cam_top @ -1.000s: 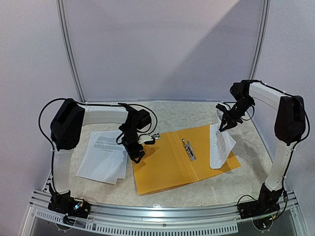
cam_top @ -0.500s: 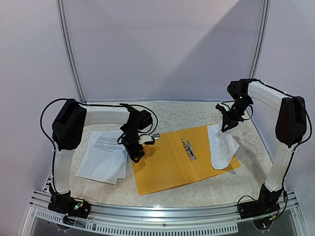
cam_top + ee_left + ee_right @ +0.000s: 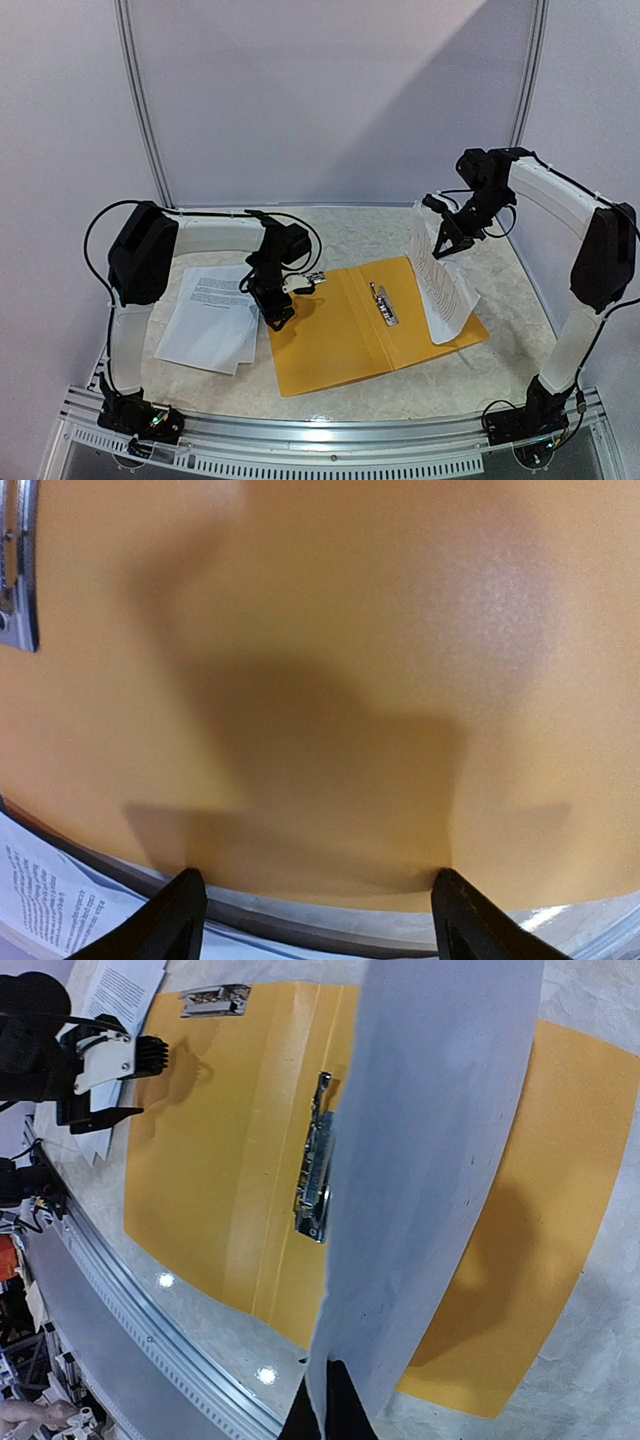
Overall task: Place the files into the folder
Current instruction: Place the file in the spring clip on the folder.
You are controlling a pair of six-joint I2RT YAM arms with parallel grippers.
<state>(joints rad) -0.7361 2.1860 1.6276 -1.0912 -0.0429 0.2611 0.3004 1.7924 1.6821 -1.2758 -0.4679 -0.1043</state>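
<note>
Folder (image 3: 340,345): one, orange-yellow matte plastic, flat rectangle, lying open and skewed on marbled off-white surface (image 3: 340,232). Metal clips (image 3: 383,303): two, one at spine, one at far edge. Sheet (image 3: 440,290): one, white, thin, curling; hangs from right jaws, which are closed tight on its top edge. Lower end on folder's right half. Stack (image 3: 210,320): white printed sheets, fanned, just left of folder; count unclear. Left jaws wide apart, gripping nothing, tips at folder's left edge. Bare surface behind folder; near corner close to front rail (image 3: 330,425).
</note>
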